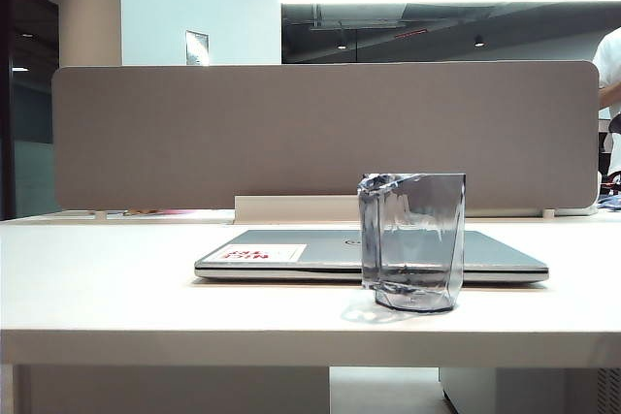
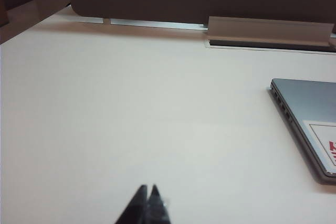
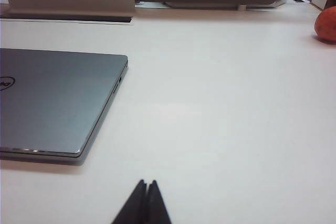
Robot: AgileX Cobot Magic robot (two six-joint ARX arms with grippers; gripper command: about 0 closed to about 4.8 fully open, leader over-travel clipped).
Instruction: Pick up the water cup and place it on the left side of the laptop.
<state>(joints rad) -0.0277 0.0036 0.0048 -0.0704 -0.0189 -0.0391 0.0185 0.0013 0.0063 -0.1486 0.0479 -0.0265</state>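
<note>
You've got the water cup (image 1: 411, 241) upright on the desk (image 1: 116, 288), in front of the laptop (image 1: 291, 251) toward its right end. Left gripper (image 2: 147, 195) and right gripper (image 3: 147, 190) fingers both clenched, empty, w/ neither wrist cam seeing the cup. An orange thing (image 3: 326, 23) (fruit, maybe; cut off) sits far right.

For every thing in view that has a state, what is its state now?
Transparent grey-blue faceted plastic water cup: upright on the table, in front of the laptop, not held.
Thin silver-grey laptop: lid closed, lying flat.
Left gripper: shut, holding nothing, above bare table.
Right gripper: shut, holding nothing.
</note>
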